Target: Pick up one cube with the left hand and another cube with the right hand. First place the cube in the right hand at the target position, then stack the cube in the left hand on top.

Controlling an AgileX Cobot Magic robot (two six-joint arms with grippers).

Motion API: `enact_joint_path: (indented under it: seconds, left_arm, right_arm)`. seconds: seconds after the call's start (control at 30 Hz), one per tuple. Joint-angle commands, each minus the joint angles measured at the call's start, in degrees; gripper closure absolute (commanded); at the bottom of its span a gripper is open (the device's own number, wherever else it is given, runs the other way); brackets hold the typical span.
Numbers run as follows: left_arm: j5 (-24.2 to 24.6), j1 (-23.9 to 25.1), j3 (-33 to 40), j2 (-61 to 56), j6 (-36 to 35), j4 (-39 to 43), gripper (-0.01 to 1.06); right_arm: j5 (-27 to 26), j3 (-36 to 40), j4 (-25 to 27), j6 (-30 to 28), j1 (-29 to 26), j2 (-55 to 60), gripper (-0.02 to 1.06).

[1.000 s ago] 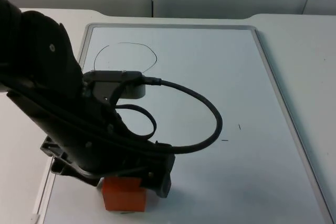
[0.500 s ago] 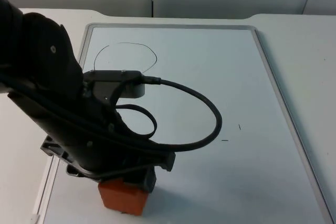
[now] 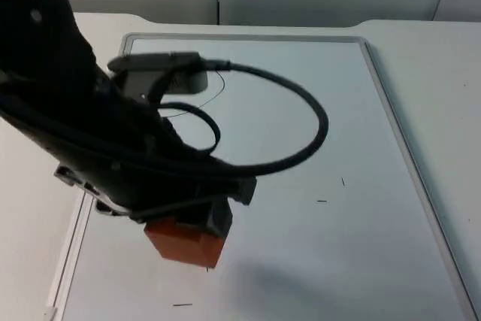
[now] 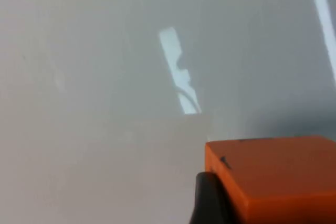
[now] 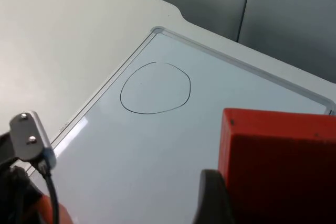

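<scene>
Above the whiteboard [image 3: 361,148], left tool [image 3: 197,225] pinching a tilted orange cube [image 3: 184,243]; right tool [image 5: 262,203] pinching a red cube [image 5: 278,166].

White table [image 3: 421,58]; framed whiteboard [image 3: 301,125] flat on it, drawn circle [image 5: 155,87] on board.

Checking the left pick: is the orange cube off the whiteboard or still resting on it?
Off. The orange cube hangs in the left gripper, its shadow lying apart on the whiteboard.
</scene>
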Motion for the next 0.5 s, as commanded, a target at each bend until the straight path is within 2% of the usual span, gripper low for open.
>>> enact_joint_path:
  seconds: [0.0, 0.03, 0.17, 0.2, 0.3, 0.47]
  left_arm:
    - [2.39, -0.39, -0.12, -6.36, 0.23, 1.72, 1.05]
    - [2.39, -0.39, -0.12, -6.36, 0.23, 1.72, 1.05]
    - [10.12, -0.39, -0.12, -17.52, 0.23, 5.03, 1.05]
    - [10.12, -0.39, -0.12, -17.52, 0.23, 5.03, 1.05]
    - [14.60, -0.39, -0.12, -23.57, -0.41, 6.75, 1.05]
    - [15.23, -0.39, -0.02, -31.99, -0.41, 8.21, 1.05]
  right_arm:
    - [-0.60, -0.25, 0.10, -0.48, -0.29, -0.02, 1.05]
    - [-0.60, -0.25, 0.10, -0.48, -0.29, -0.02, 1.05]
    - [-0.37, -0.25, 0.10, -0.69, -0.29, -0.02, 1.05]
    - [-0.37, -0.25, 0.10, -0.69, -0.29, -0.02, 1.05]
    - [0.04, -0.25, 0.10, -1.55, -0.29, -0.02, 1.05]
    - [1.04, -0.25, 0.25, -2.45, -0.29, 0.78, 1.05]
